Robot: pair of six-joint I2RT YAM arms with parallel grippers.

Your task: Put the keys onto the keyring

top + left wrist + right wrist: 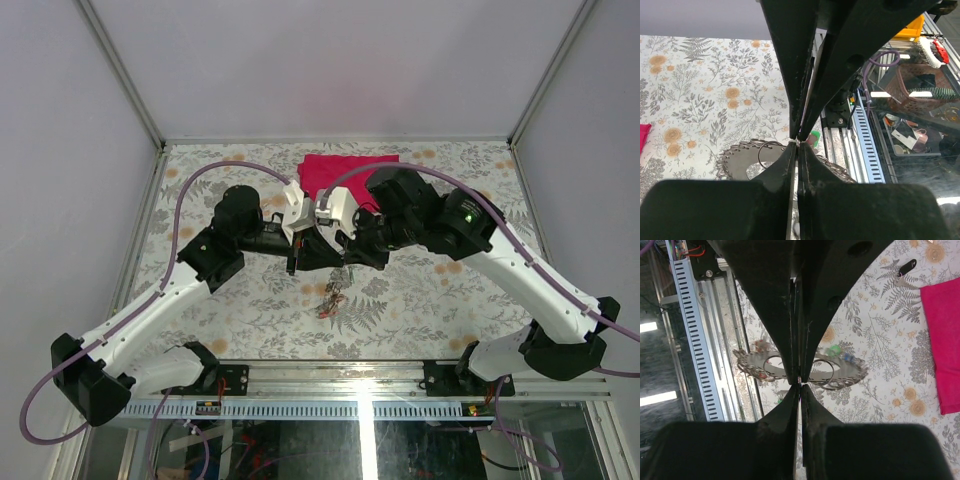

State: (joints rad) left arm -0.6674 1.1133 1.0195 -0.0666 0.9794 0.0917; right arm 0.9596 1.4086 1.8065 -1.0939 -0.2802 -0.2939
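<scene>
– Keyring (732, 160) sits just under the tips of your left gripper (798, 142), its dark rim fringed with small wire loops and running off to either side of them. Those jaws are pressed together. Whether they nip one thin loop there, you cannot tell from the wrist view.

– Your right gripper (799, 381) meets the same ring, jaws likewise pressed tight at its rim, and the pinch itself is hidden here too.

– On progress: several of the keys (834, 349) crowd the ring on either side of your right jaws, with green, red and blue tags showing, blurred. They look threaded already, though that is a reading, not a certainty.

– One is plainly left. A black-tagged key (905, 267) lies on the flowered table (700, 90) well beyond your right jaws, apart from the ring and near the red cloth (940, 340). No yellow tag shows.

– Any writing for you to go by?

– None legible on tags, ring or fingers; no brand can be read.
</scene>
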